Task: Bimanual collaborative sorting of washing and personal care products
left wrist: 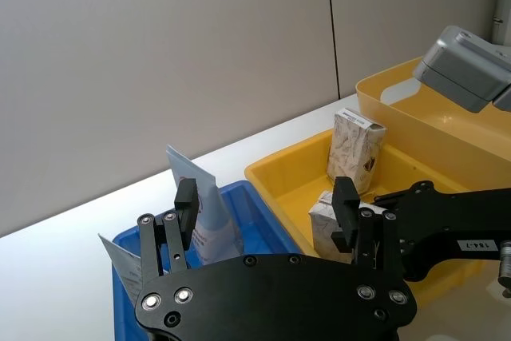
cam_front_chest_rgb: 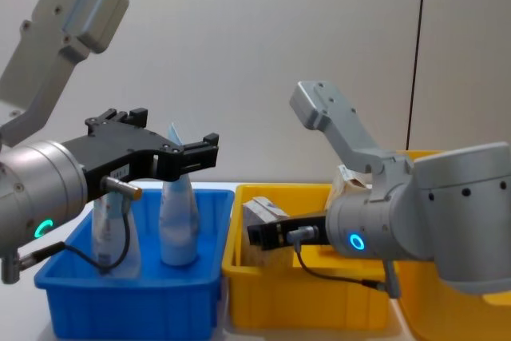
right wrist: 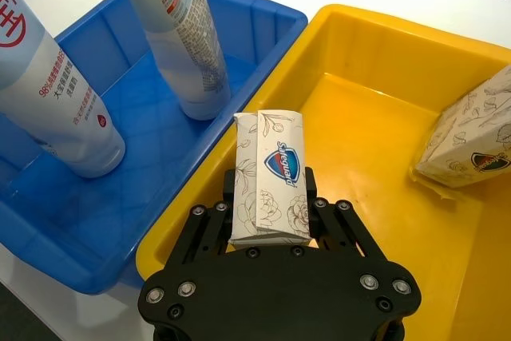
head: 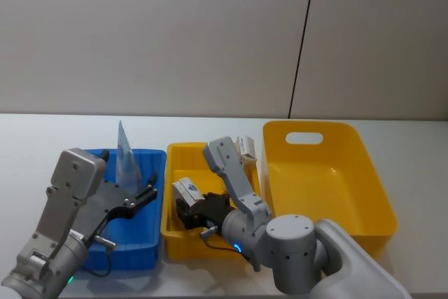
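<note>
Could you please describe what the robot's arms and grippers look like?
The left arm and right arm are smooth grey rounded links with glowing wrist rings. The left gripper and right gripper are flat black with silver screws and black cables.

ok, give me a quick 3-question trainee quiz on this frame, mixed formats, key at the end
1. Fill in: ___ pouches stand in the blue bin.
2. The left claw, above that bin, is: A) open and empty B) shut on a pouch C) shut on the bin's rim.
3. True or false: the right claw holds the white carton over the large yellow bin.
Key: 1 two; 2 A; 3 false, it is over the small yellow bin.
</note>
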Controlling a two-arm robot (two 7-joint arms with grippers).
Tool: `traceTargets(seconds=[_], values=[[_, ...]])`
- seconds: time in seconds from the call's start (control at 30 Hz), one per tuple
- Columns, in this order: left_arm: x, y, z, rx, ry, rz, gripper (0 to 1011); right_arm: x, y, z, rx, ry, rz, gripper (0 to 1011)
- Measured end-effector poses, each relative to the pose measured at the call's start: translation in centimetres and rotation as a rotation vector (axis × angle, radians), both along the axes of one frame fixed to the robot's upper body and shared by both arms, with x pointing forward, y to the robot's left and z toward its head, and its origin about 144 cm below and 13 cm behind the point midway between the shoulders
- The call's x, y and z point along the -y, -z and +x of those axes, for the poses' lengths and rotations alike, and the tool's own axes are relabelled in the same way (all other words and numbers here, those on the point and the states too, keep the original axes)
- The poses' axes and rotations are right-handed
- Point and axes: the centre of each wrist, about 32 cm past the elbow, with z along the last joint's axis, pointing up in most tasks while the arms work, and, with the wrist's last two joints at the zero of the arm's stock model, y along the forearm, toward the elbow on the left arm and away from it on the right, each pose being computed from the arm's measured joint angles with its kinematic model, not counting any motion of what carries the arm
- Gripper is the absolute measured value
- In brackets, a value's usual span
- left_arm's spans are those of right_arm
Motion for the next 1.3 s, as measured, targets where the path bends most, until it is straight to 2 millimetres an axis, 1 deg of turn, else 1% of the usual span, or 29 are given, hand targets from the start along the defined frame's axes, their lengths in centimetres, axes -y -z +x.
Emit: traceTargets(seconds=[0.37,0.63,0.77,1.0,1.1,1.3], values=[[0.0,0.0,0.0,0.0,0.0,0.0,1001,0.1,0.0,0.0,0.002,0.0,0.0,363],[0.0,0.0,0.0,0.0,0.0,0.0,1001,0.5,-1.0,-0.1,0.047,-0.011,0.007,363],[0.0,0.0,0.0,0.0,0.0,0.0,1001,1.0,-2.2,-0.1,0.093,-0.014,0.011,363],[0.0,0.0,0.0,0.0,0.0,0.0,1001,2.6,-5.1,-0.3,0.178,-0.004,0.009,363],[0.0,0.0,0.0,0.0,0.0,0.0,1001,4.0,-7.0,-0.4,0.213,0.017,-0.002,363],[0.0,0.0,0.0,0.0,0.0,0.0,1001,6.4,-9.3,-0.9,0.238,0.065,-0.024,363]])
